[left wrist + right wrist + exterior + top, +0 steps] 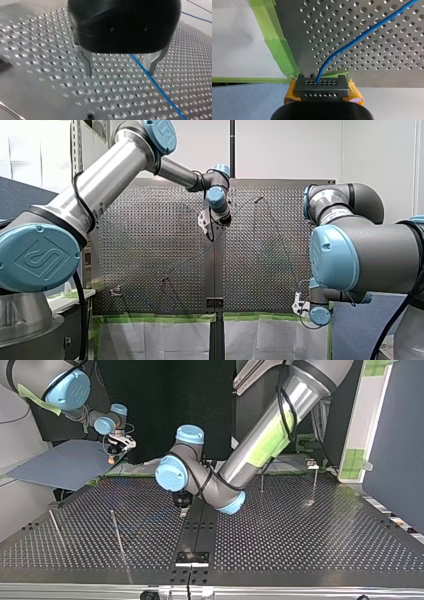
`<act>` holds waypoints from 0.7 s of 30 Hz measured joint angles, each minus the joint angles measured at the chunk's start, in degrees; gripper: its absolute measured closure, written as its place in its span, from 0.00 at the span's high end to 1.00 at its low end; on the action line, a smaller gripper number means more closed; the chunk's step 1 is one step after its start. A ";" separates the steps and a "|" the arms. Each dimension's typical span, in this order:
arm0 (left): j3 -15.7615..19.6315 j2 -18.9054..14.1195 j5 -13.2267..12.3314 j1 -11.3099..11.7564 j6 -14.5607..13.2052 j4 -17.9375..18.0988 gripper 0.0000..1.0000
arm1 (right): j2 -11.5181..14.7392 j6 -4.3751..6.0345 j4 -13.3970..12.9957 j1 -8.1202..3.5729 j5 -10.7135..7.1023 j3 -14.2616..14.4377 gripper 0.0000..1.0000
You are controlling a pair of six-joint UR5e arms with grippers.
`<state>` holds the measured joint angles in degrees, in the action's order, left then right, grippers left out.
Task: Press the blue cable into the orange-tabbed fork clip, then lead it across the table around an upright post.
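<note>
Closest is my left gripper [120,73]: a black body with two metal fingers set wide apart, tips close to the perforated table [37,50], holding nothing. The blue cable [160,90] lies flat between them, just beside one finger, its length a straight diagonal over the holes. In the front view this gripper hangs at upper middle and my right gripper [322,96] is at lower right. Its yellow pads [355,93] are closed at the cable's end, around a black perforated block [322,86]. From there the cable points away across the table.
</note>
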<state>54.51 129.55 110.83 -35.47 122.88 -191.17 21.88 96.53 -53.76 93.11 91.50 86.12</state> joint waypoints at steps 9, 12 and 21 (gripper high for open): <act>0.04 -2.43 -1.92 -0.77 -0.90 -1.88 1.00 | -0.02 0.00 0.05 0.09 0.00 0.01 0.00; 0.05 -3.49 -3.42 -0.99 -1.45 -3.32 1.00 | -0.03 0.00 0.08 0.15 0.00 0.00 0.00; -0.35 -7.86 -7.68 -1.19 -5.02 -4.85 1.00 | -0.02 -0.23 0.38 0.19 0.00 0.00 0.00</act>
<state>54.16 121.69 103.15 -36.66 117.85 -196.02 21.86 96.29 -53.38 93.29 91.50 86.12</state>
